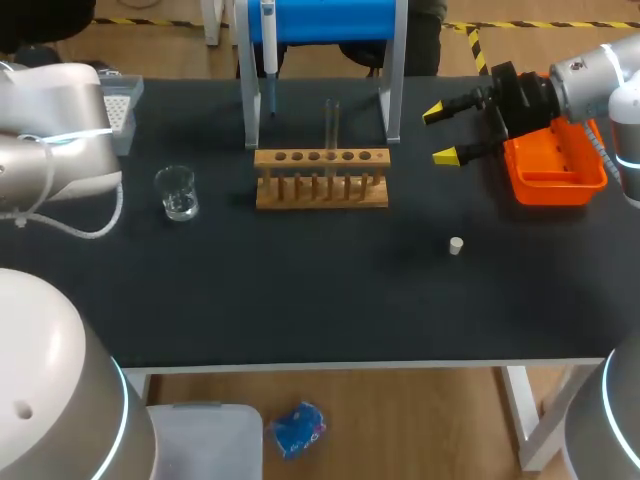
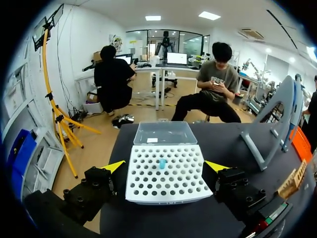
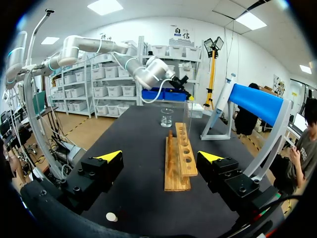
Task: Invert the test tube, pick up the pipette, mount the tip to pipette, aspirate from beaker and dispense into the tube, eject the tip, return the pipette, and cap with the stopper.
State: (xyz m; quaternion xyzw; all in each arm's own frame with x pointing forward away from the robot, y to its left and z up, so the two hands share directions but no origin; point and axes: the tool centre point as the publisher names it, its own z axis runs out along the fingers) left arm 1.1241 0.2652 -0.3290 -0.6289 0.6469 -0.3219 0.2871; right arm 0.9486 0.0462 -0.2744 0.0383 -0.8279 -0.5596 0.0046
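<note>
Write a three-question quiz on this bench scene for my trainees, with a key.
1. True or false: the stopper lies on the table, apart from the wooden rack.
2. Where is the pipette? A: hanging on the blue stand. B: lying on the table. C: standing in the wooden rack.
3. Fill in: the right end effector is ___ and holds nothing.

Key: 1 true; 2 A; 3 open.
</note>
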